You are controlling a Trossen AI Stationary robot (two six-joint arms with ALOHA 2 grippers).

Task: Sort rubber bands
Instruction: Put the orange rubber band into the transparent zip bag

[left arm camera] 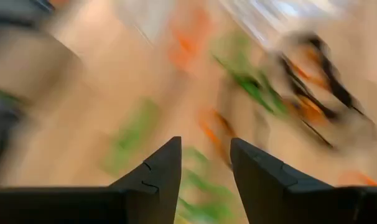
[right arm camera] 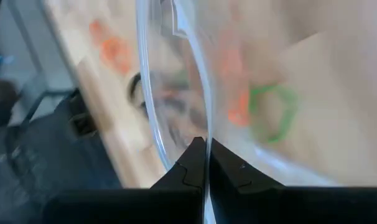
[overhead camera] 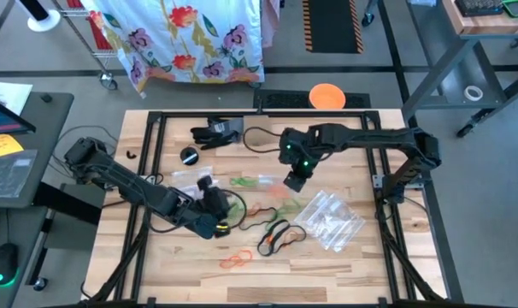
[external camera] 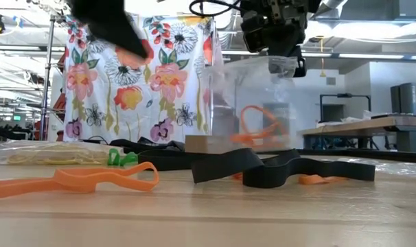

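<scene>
Right pincer (right arm camera: 206,163) pinched tight on the rim of a clear plastic bag (external camera: 252,103), seen at the centre of the overhead frame. Bag hanging mouth-up from that grip in the table-level view, probably held so that bands can be dropped in; an orange band (external camera: 257,125) visible through its wall. Right arm (overhead camera: 370,137) reaching in from the right edge of the overhead frame, bent at the elbow, wrist turned down over the desk (overhead camera: 353,265).

Left pincer (left arm camera: 204,163) part-open with nothing between the fingers, well above the desk at lower centre-left of the overhead frame, seemingly heading for a band to pick. Left arm (overhead camera: 122,180) stretched from the left edge towards the middle.

Rubber bands (overhead camera: 272,210) scattered loose across the middle of the desk: green ones beside the left pincer, orange towards the lower centre, dark ones just right of it. More clear bags (overhead camera: 332,221) lying flat to the right of the bands.
</scene>
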